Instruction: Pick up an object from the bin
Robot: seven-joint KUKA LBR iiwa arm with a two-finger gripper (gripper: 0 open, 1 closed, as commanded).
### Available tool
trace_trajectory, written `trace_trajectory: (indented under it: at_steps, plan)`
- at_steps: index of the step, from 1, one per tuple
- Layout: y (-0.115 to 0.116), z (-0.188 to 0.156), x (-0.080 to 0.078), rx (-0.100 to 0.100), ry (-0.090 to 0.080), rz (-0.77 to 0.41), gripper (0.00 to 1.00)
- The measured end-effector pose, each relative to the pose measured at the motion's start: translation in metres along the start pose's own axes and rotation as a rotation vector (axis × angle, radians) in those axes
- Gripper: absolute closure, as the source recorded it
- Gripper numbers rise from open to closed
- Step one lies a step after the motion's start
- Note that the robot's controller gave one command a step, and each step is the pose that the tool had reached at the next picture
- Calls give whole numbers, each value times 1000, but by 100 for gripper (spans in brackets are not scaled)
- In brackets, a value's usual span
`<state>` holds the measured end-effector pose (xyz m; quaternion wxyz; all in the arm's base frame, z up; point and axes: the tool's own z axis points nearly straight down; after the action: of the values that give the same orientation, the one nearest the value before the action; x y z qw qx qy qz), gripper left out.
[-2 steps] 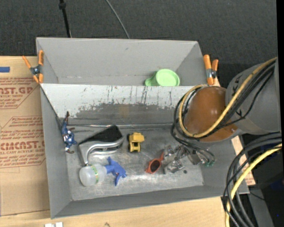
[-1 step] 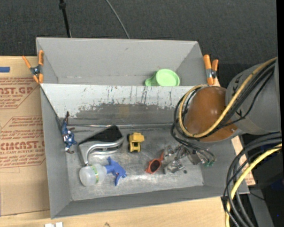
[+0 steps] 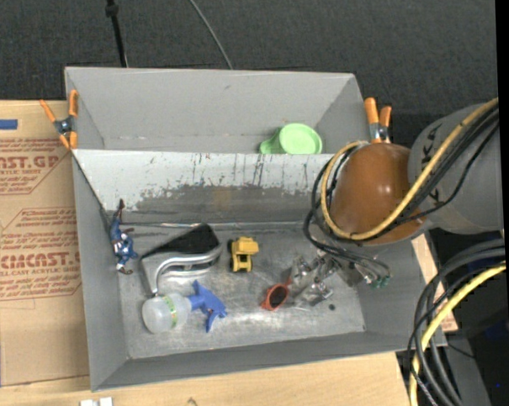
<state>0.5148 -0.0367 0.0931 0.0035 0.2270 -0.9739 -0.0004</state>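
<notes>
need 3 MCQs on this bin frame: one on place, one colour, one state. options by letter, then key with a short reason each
1. Where in the bin is the green round lid?
A. on the floor by the front wall
B. up at the back wall, right of middle
C. in the left corner

2. The small blocky toy at mid-floor is:
A. yellow
B. red
C. white

3. The tool is:
A. parked off to the left
B. raised above the rim
C. down near the floor, in the right part

Key:
1 B, the lid rests high against the back wall.
2 A, it shows yellow beside the black-and-silver thing.
3 C, it sits low next to a small red-and-black thing.
</notes>
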Motion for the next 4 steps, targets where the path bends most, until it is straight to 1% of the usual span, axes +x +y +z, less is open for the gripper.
trace_trajectory:
  at_steps: [1,2,3,4]
  plan:
    - [-4,-50,20,0,-7,198,0]
    - [-6,-62,32,1,-8,336,0]
    - [24,17,-33,0,-3,322,100]
    - [24,17,-33,0,-3,322,100]
